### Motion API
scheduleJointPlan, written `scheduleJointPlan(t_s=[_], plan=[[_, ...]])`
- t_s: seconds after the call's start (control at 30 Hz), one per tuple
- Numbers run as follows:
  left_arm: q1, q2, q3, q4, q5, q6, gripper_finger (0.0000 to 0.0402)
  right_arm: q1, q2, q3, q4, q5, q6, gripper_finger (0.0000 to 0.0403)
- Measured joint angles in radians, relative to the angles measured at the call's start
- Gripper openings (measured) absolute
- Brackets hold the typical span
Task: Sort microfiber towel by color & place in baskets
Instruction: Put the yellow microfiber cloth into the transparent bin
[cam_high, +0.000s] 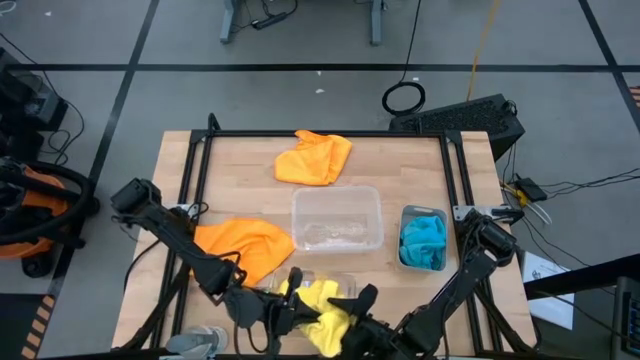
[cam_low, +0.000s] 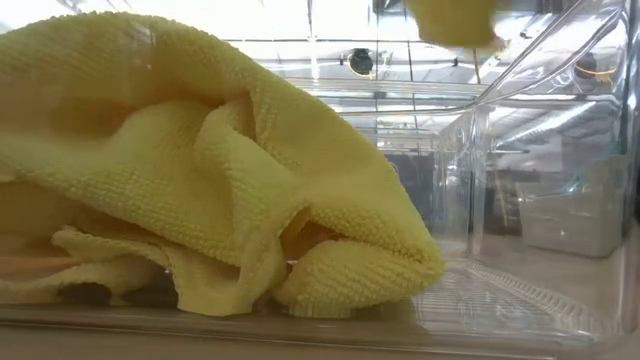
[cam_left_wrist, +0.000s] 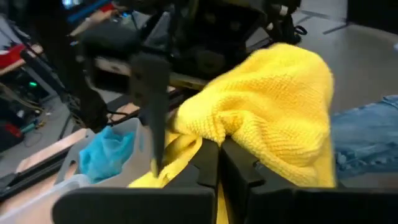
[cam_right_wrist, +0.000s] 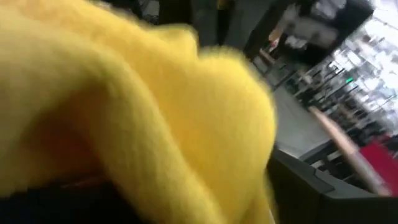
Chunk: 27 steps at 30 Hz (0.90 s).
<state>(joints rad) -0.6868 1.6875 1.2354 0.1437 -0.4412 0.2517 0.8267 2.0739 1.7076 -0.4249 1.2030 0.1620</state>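
Note:
One yellow towel (cam_low: 200, 180) lies crumpled in the clear basket (cam_low: 520, 300) at the table's near edge. A second yellow towel (cam_high: 322, 303) is held up above it between my two grippers, and a bit of it (cam_low: 455, 20) shows in the low view. My left gripper (cam_left_wrist: 219, 165) is shut on this towel. My right gripper (cam_high: 352, 312) faces it from the right with one bare finger (cam_left_wrist: 152, 118) standing apart; its other finger is hidden under the cloth. Two orange towels (cam_high: 312, 158) (cam_high: 245, 245) lie on the table. A blue towel lies in the greyish basket (cam_high: 405, 215). My left gripper pinches a fold of the held yellow towel (cam_left_wrist: 205, 134) between its two fingers, coming level from the table's left. The towel bulges up beyond the fingers, lifted off the table. My right gripper has the yellow towel (cam_right_wrist: 155, 112) draped over it, covering its wrist view; the place of contact is hidden by the cloth.
A wide clear basket (cam_high: 337, 218) stands at the table's middle. The greyish basket is to its right. The black frame rails (cam_high: 195, 170) run along the table's left and right sides. The far orange towel reaches the far edge.

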Motion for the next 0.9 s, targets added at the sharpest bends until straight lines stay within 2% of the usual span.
scheduleJointPlan(t_s=[0.23,0.5,0.63,0.9], plan=[[-0.022,-0.029,0.0,-0.008,-0.086,0.025,0.0004,0.01,0.0,0.0,-0.117,-0.031,0.172,0.0203],[-0.024,-0.033,0.0,-0.149,-0.243,-0.007,0.0003,0.004,0.0,0.0,-0.156,-0.03,0.201,0.02],[0.003,-0.033,0.0,-0.255,-0.292,-0.067,0.0002,-0.025,0.0,0.0,-0.165,-0.042,0.2,0.0165],[0.056,-0.033,0.0,-0.46,-0.288,-0.208,0.0002,-0.051,0.0,0.0,-0.234,-0.185,0.222,0.0062]])
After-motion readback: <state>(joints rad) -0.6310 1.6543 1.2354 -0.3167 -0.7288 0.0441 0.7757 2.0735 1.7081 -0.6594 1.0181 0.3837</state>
